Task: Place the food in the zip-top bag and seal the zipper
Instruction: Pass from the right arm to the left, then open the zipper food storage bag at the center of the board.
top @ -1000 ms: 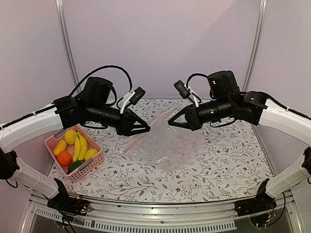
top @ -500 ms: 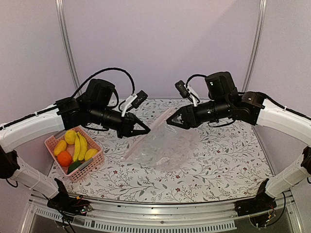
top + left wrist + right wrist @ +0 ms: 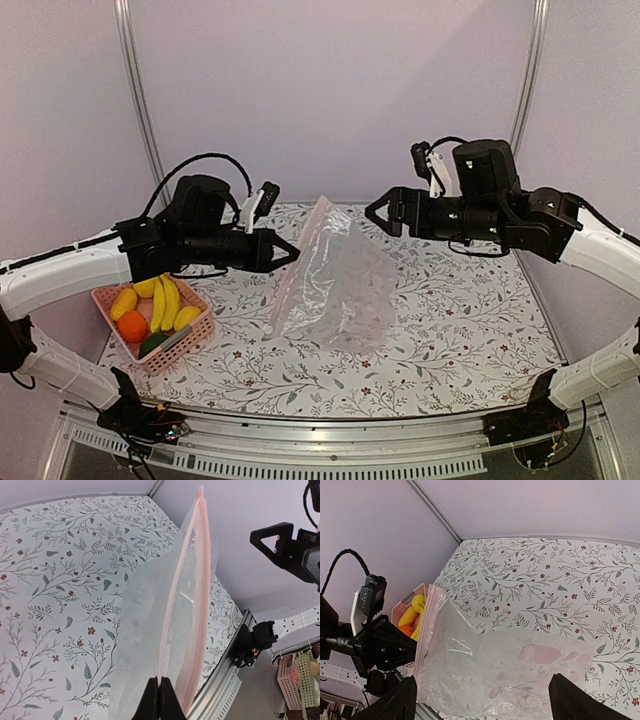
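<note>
The clear zip-top bag [image 3: 340, 280] stands half raised off the table, its lower part resting on the cloth. My left gripper [image 3: 294, 254] is shut on the bag's mouth edge; the left wrist view shows its jaws [image 3: 159, 692] pinching the pinkish zipper [image 3: 186, 580]. Off to the right, my right gripper [image 3: 379, 217] is open and apart from the bag, with nothing between its fingers. The right wrist view looks down on the bag [image 3: 495, 670] from between those spread fingers [image 3: 395, 700]. The food, bananas [image 3: 166, 300], an orange [image 3: 132, 326], yellow lemon pieces [image 3: 124, 302] and a green piece [image 3: 155, 343], lies in the basket.
The pink slatted basket [image 3: 192, 340] sits at the table's left near corner, left of the bag. A floral cloth [image 3: 450, 320] covers the table. Pale lilac walls with metal posts [image 3: 140, 100] close in the back and sides.
My right gripper opened, let go of the bag and drew back up and to the right. The left gripper closed on the bag's edge.
</note>
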